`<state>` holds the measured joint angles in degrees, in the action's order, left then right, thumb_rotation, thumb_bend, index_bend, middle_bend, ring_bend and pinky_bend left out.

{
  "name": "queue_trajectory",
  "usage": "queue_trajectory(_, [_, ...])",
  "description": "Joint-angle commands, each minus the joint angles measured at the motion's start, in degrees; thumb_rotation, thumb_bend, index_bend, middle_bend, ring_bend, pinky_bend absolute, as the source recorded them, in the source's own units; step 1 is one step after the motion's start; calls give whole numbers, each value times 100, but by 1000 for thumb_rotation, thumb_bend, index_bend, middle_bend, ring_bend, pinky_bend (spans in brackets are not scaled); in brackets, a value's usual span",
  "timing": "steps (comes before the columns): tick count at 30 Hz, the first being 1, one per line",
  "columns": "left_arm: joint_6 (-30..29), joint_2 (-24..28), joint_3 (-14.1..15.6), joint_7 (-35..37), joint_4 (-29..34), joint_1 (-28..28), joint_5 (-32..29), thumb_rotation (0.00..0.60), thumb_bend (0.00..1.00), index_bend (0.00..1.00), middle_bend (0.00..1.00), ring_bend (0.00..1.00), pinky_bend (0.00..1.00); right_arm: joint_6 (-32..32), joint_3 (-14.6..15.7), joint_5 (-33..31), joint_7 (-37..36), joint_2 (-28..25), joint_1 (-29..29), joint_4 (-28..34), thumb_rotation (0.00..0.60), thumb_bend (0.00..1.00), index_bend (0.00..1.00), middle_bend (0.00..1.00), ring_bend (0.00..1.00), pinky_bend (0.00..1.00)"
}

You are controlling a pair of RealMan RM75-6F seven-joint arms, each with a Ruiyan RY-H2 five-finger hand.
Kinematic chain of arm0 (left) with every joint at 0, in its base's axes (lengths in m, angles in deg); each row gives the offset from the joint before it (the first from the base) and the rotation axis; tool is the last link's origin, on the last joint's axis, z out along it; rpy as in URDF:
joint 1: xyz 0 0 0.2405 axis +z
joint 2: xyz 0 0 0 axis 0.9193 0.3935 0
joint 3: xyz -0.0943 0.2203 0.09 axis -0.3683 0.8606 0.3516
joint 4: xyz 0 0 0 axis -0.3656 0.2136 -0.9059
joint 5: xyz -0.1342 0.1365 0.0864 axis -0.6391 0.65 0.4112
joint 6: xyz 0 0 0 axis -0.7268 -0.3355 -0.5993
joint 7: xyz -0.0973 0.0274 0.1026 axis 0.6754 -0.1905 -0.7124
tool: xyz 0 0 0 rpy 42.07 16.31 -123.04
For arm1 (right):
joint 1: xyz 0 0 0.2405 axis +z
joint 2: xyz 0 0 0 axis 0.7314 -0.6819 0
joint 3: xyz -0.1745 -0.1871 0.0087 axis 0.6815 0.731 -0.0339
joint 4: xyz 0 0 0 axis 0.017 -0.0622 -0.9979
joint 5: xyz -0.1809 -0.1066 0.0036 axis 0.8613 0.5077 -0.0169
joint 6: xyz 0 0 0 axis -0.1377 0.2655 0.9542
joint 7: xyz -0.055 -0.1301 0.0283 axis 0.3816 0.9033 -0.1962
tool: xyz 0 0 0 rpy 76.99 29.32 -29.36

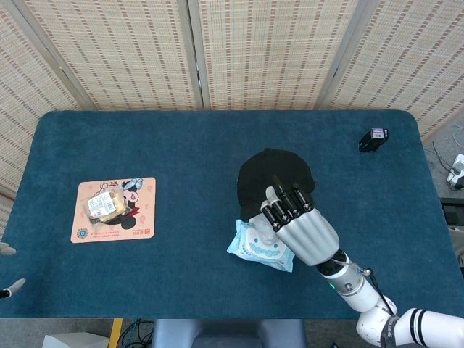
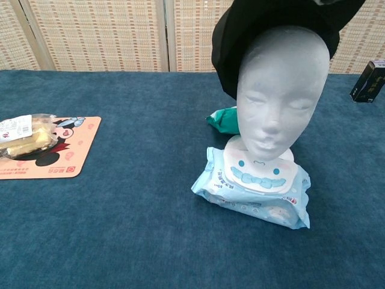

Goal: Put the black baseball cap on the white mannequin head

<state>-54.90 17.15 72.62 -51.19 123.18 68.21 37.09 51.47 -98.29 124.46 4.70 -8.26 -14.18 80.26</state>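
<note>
The black baseball cap sits over the crown of the white mannequin head, which stands upright facing me. In the chest view the cap covers the top and back of the head and leaves the face bare. My right hand comes in from the near side, its fingers lying on the cap's front, and it still holds the cap. From above, the cap and hand hide nearly all of the head. Only two spread fingertips of my left hand show at the left edge, holding nothing.
The head stands at a blue wet-wipes pack, with a green packet behind it. A pink mat carrying a wrapped snack lies at the left. A small black box stands at the far right. Woven screens close off the back.
</note>
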Motion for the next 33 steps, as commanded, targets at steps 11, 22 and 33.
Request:
queue_trajectory(11, [15, -24, 10, -22, -27, -4, 5, 600, 90, 403, 323, 198, 413, -12, 154, 446, 158, 6, -242, -208, 600, 592, 596, 442, 251, 447])
queue_trajectory(22, [14, -13, 9, -27, -15, -2, -1, 600, 90, 403, 323, 198, 413, -55, 401, 828, 204, 41, -439, -203, 600, 592, 596, 442, 251, 447])
queue_trajectory(33, [15, -56, 11, -82, -15, -11, 8, 600, 90, 403, 323, 198, 413, -118, 538, 975, 122, 28, -645, -286, 600, 592, 597, 442, 251, 447])
